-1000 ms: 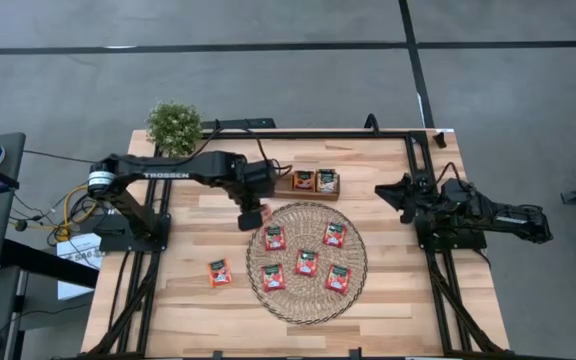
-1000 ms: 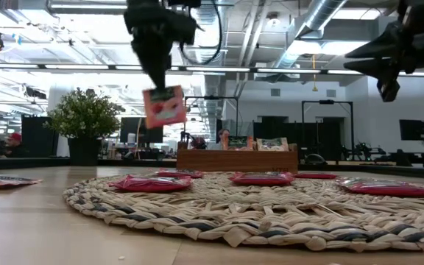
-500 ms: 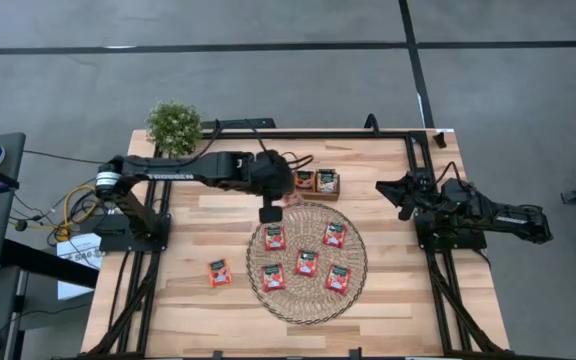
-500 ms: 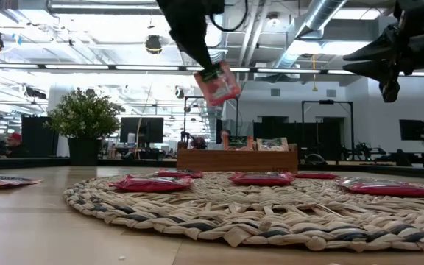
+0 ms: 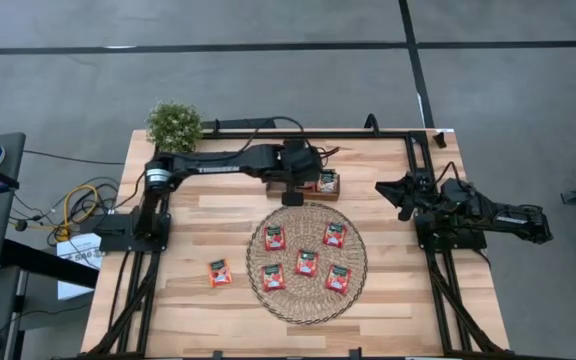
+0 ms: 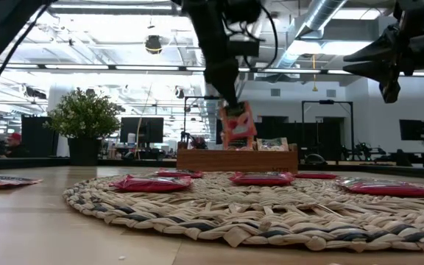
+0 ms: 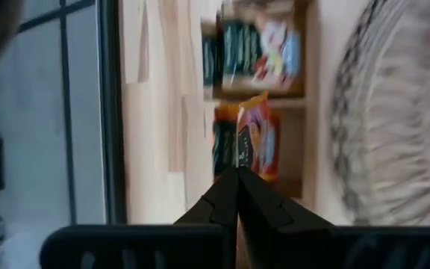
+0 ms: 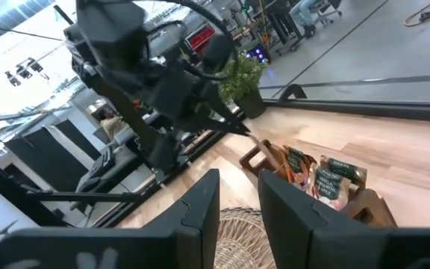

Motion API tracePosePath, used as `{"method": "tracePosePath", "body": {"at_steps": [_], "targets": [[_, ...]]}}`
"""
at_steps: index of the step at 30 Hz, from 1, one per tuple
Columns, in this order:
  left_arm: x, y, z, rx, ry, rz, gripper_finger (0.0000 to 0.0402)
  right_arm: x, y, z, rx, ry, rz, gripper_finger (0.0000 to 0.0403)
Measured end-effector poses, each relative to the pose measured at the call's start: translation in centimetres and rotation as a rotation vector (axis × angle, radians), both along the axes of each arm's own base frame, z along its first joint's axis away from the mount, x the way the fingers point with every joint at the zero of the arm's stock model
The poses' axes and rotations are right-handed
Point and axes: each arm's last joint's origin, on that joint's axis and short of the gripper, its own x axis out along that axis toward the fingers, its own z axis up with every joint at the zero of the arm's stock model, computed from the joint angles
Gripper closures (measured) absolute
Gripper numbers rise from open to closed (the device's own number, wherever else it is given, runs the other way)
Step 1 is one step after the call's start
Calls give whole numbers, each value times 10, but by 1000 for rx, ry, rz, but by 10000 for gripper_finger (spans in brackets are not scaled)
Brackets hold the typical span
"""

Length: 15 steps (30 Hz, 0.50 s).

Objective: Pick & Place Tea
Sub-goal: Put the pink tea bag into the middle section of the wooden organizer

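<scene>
left gripper [image 6: 230, 99] closed on one red-orange tea sachet [image 6: 237, 123]; the sachet hangs straight below the jaws, flat and near upright, slightly tilted, clear of the table. directly under it sits the wooden tray [image 6: 237, 159], at the middle slot, where orange sachets already stand; another slot already holds upright sachets [image 5: 327, 181]. from above, the gripper [image 5: 293, 193] is over the tray, with the woven mat [image 5: 307, 292] just beside the tray on the near side.

judgement: the move turns on the sachet lying plumb under the jaws with its flat face in line with the slot. i cannot tell whether its lower edge has crossed the tray rim. slot walls are the edges to mind; open room above.

five sachets [image 5: 306, 262] lie on the mat, one [image 5: 218, 271] on bare table beside it, all well apart from the jaws.

right gripper [image 5: 406, 197] waits well off to the side, raised, fingers apart, empty.
</scene>
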Motion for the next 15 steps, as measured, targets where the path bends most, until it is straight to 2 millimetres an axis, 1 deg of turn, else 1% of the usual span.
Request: {"method": "tracePosePath", "body": {"at_steps": [4,8,13,15], "targets": [[0,11,-12,12,62,8,401,0,0,0,0,4,-1,316],[-1,17,-12,-5,63,12,401,0,0,-1,2,14,-1,316],[-2,18,-13,-19,68,-5,401,0,0,-3,3,28,-1,316],[1,19,-16,-29,63,-11,401,0,0,-3,3,28,-1,316]]}}
